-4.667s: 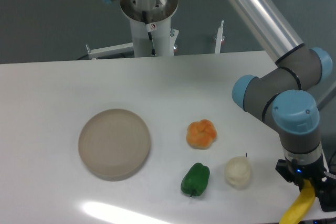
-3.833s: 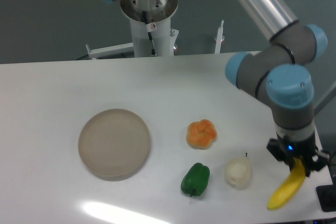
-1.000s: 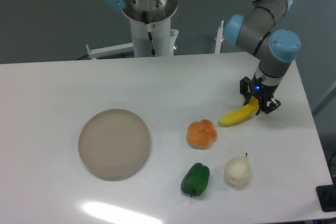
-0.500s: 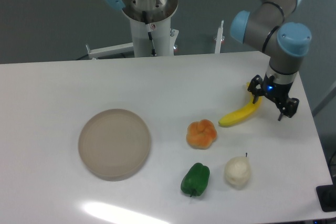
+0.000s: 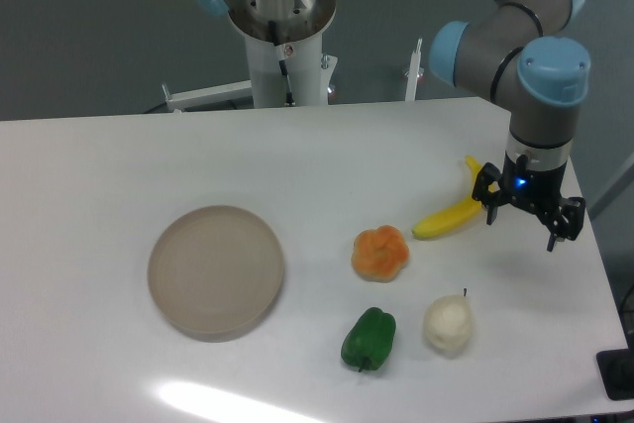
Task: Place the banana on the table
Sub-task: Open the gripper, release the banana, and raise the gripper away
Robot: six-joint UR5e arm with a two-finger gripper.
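- My pincer point(image 5: 522, 228) hangs over the right part of the table point(image 5: 99, 175) with its two fingers spread apart and nothing between them.
- The banana point(image 5: 454, 213) lies flat on the white top, just left of my pincer; its upper right end is beside my left finger, and I cannot tell whether they touch.
- The banana's lower left tip points toward the orange lobed fruit point(image 5: 380, 254), which sits near it but apart.
- A pale whitish fruit point(image 5: 449, 325) with a thin dark stem stands below the banana, nearer the front edge.
- A green pepper point(image 5: 369, 338) rests just left of that pale fruit.
- A round beige plate point(image 5: 216, 270) sits well apart on the left, with nothing on it.
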